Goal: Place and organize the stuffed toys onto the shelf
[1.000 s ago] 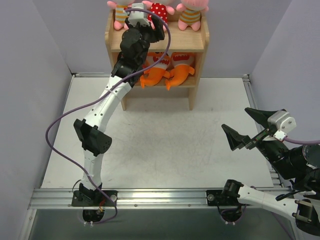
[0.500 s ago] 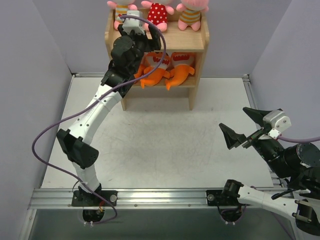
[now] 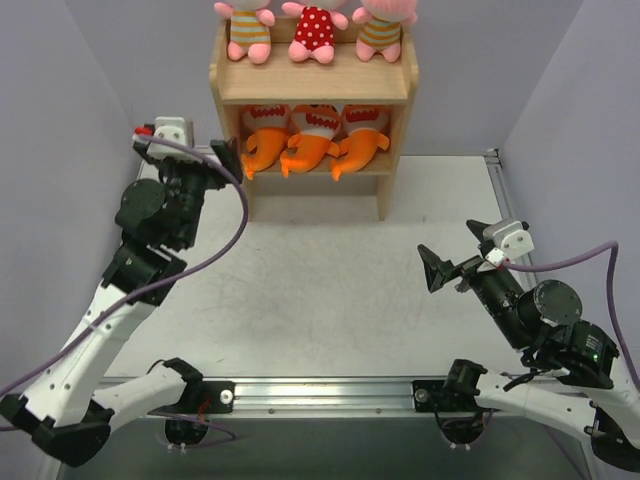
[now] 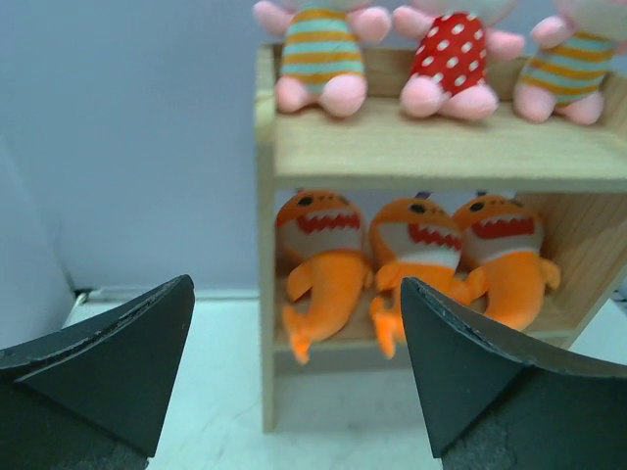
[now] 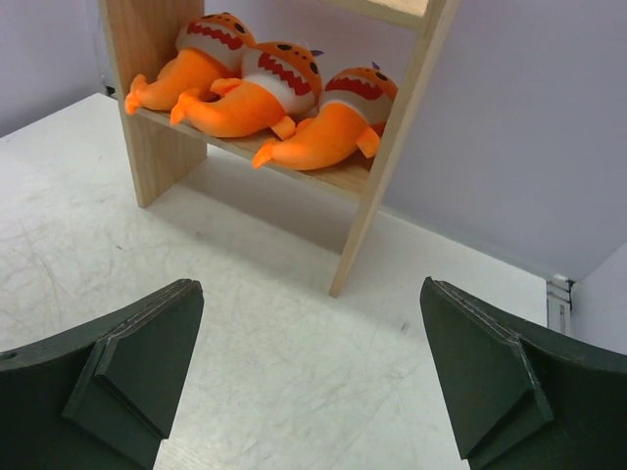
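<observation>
- Left pincer [image 3: 222, 160] hangs with its two fingers wide apart and nothing between them. It is at the far left of the counter [image 3: 330, 290], well in front of the left side panel of the shelf [image 3: 315, 85], and does not touch it.
- In the left wrist view its fingers frame the shelf, so it points to the right and far side, toward the toys.
- Right pincer [image 3: 445, 236] is also spread apart and holds nothing. It is above the near right part of the counter, well apart from the shelf, and it points toward the shelf.
- The shelf stands at the far edge of the counter, against the back wall, about in the middle.
- Three pink dolls sit in a row on the top board, upright, with feet toward the near side: a striped doll [image 3: 248, 30] on the left, a dotted doll [image 3: 312, 30] in red in the middle, and a second striped one [image 3: 380, 30] on the right. They are close to each other, with small gaps.
- Three orange fish are on the board below, side by side: left fish [image 3: 262, 140], middle fish [image 3: 312, 138], right fish [image 3: 362, 138]. Their toothy faces are up and look to the near side, and their tails reach the near edge of the board.
- In the right wrist view the fish touch their neighbours.
- No toy lies on the counter.
</observation>
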### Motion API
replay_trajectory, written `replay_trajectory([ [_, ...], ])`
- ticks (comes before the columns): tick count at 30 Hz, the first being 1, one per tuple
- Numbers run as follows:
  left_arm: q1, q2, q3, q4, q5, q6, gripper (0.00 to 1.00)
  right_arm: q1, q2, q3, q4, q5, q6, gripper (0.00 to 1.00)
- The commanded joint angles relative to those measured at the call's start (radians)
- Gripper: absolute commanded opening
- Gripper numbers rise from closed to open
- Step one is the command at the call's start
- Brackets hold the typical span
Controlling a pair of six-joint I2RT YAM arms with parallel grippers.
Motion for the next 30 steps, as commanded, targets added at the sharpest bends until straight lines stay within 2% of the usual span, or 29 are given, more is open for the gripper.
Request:
replay_trajectory([
  [1,0.008,-0.181,-0.152,-0.084,-0.136,0.039,0.94,0.009,-0.040,-0.060,0.132,0.142,0.060,0.99],
  [10,0.011,-0.577,-0.425,-0.268,-0.294,0.011,0.94,0.010,-0.163,-0.201,0.227,0.400,0.086,0.99],
  [16,0.011,-0.752,-0.591,-0.289,-0.348,0.031,0.94,0.010,-0.259,-0.305,0.298,0.460,0.064,0.99],
  [24,0.013,-0.800,-0.659,-0.244,-0.383,0.077,0.94,0.009,-0.304,-0.341,0.295,0.522,0.092,1.00],
  [30,0.088,-0.767,-0.674,-0.227,-0.288,0.042,0.94,0.007,-0.278,-0.345,0.295,0.516,0.071,1.00],
])
